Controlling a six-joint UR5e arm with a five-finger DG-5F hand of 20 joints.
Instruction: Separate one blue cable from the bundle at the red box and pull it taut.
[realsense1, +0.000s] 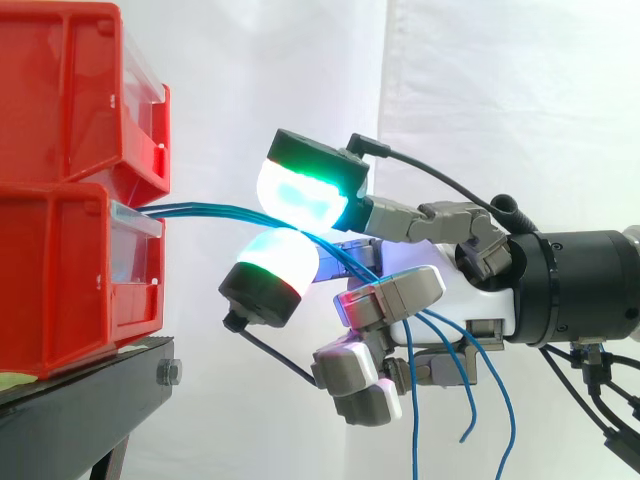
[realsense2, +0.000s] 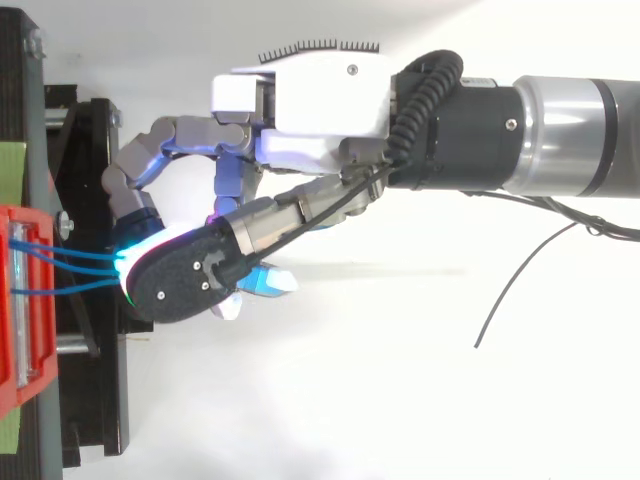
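Several thin blue cables (realsense1: 215, 211) run out of the lower red box (realsense1: 80, 270) and reach toward my hand (realsense1: 440, 290). A green-glowing pad (realsense1: 300, 195) sits above them and a cyan-glowing pad (realsense1: 275, 258) below, pinching the cables where they cross between the two. Behind the pinch the loose ends (realsense1: 465, 390) hang down under the palm. From above, the blue cables (realsense2: 70, 270) fan from the box edge (realsense2: 25, 300) into the hand (realsense2: 320, 100), under a black fingertip back (realsense2: 185, 280). The other fingers are curled under the palm.
A second red box (realsense1: 85, 95) is stacked on the lower one. Both rest on a black stand (realsense1: 90, 400) at the left. A white curtain (realsense1: 500, 90) hangs behind.
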